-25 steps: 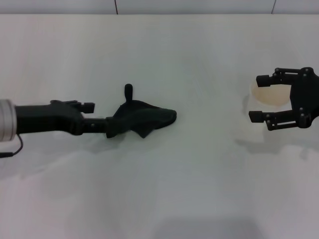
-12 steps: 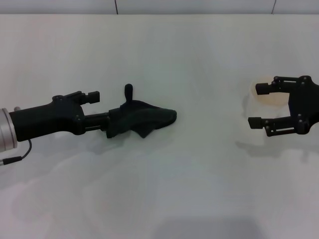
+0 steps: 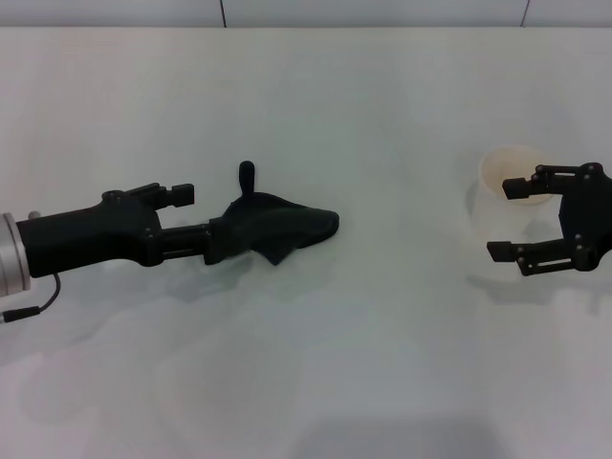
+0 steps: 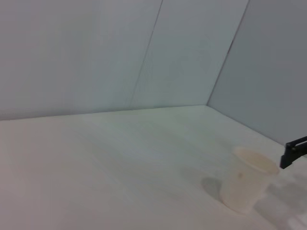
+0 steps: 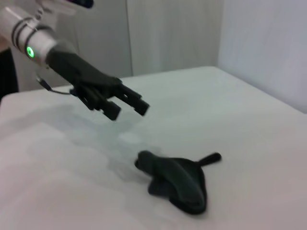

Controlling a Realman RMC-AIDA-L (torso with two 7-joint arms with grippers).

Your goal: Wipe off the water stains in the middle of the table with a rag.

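Rag (image 3: 277, 229), a black lumpy bundle with a short stub sticking up at its far edge, is lying on the white bench (image 3: 363, 124) near the middle, a little toward the robot's left. The left gripper (image 5: 124, 104) is hanging above the bench beside the rag; in the right wrist view its fingers (image 5: 135, 103) are spread apart, holding nothing and clear of the cloth. Off to the right, a white cup (image 3: 512, 172) is standing upright on the bench; its inside is looking pale and I cannot tell whether it holds anything. The right gripper (image 3: 512, 218) is hovering just on the near side of the cup with its jaws wide apart and nothing between them. No orange stain is showing on the bench.
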